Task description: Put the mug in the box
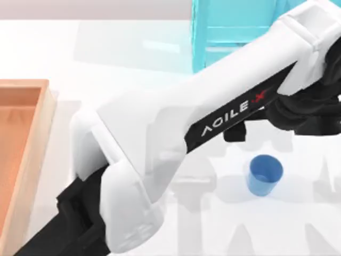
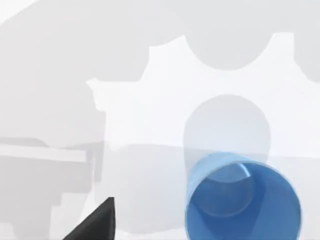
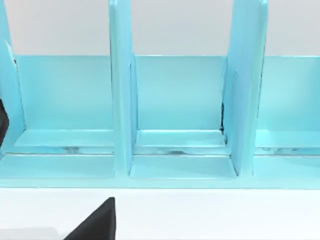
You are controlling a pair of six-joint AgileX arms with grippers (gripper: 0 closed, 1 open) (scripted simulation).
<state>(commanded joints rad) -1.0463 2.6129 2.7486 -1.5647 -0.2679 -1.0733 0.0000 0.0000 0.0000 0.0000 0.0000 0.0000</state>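
Top camera is looking straight down on the bench point(image 1: 133, 48); left wrist camera is hovering close above the mug point(image 2: 242, 197), which the top view is sharing; right wrist camera is facing the cyan shelf unit point(image 3: 180, 115) nearby.

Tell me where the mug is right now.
The mug stands upright on the white table, right of centre in the top view, below the left arm's forearm and far from the box at the left edge.

White lettering reading "AGILE" followed by a red "X" is being displayed on a black strip along the white arm point(image 1: 213, 112) that is stretching across the top view.
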